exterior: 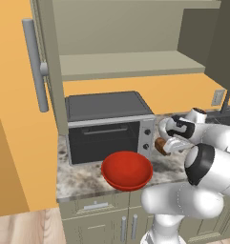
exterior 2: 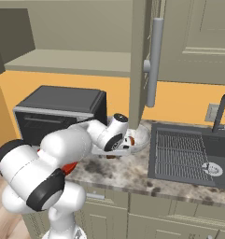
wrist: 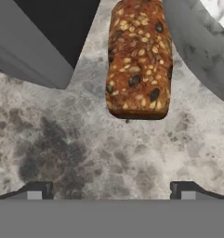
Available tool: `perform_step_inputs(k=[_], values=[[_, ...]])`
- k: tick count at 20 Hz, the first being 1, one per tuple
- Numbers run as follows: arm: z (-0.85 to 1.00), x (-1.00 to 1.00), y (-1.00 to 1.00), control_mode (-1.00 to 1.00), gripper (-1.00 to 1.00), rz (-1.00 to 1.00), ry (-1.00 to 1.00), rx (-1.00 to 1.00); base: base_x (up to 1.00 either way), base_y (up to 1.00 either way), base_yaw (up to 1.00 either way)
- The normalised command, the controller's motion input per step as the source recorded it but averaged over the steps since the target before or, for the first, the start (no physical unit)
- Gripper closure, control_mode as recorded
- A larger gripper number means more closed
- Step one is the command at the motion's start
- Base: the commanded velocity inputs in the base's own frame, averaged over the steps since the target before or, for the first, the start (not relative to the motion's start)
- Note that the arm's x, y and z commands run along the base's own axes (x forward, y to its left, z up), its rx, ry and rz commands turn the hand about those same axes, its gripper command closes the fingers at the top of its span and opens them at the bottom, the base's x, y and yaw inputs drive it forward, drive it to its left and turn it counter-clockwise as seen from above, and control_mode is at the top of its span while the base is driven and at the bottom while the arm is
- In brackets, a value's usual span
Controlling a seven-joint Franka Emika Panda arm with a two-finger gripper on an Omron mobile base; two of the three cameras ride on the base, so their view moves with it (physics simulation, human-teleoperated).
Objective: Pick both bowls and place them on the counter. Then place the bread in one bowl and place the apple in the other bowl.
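Note:
The seeded brown bread (wrist: 139,60) lies on the speckled counter (wrist: 85,148), just ahead of my gripper (wrist: 111,193), which hangs open over bare counter with nothing between its fingers. From the left base, the gripper (exterior: 171,146) hovers beside the bread (exterior: 160,145), right of the toaster oven. The glossy red bowl (exterior: 127,170) sits on the counter (exterior: 78,178) near its front edge. Right of the bread stands the marbled bowl (wrist: 201,46), whose rim (exterior 2: 141,136) shows behind my hand. A small red patch (exterior 2: 131,140) at that bowl may be the apple; I cannot tell.
A dark toaster oven (exterior: 107,126) stands against the wall left of the bread, its corner (wrist: 39,42) close to the hand. The sink (exterior 2: 184,154) with its faucet (exterior 2: 221,112) lies to the right. An open cabinet door with a long handle (exterior 2: 153,60) hangs above.

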Motion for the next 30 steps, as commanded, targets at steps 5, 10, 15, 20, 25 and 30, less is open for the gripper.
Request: perform_step_inputs(k=[5, 10, 15, 20, 25, 30], values=[[-0.05, 0.17, 0.14, -1.00, -1.00, -0.03, -0.01, 0.04, 0.00, 0.00, 0.00], [0.01, 0.17, 0.10, -1.00, -1.00, -0.05, 0.00, 0.00, 0.00, 0.00, 0.00], [-0.09, 0.03, 0.00, -1.00, -1.00, -0.02, -0.02, 0.00, 0.00, 0.00, 0.00], [-0.05, 0.01, 0.00, -1.00, -1.00, -0.01, -0.07, 0.00, 0.00, 0.00, 0.00], [0.00, 0.00, 0.01, -1.00, -1.00, -0.02, -0.07, -0.01, 0.00, 0.00, 0.00], [0.00, 0.07, 0.13, -1.00, -1.00, -0.04, 0.00, -0.02, 0.00, 0.00, 0.00]])
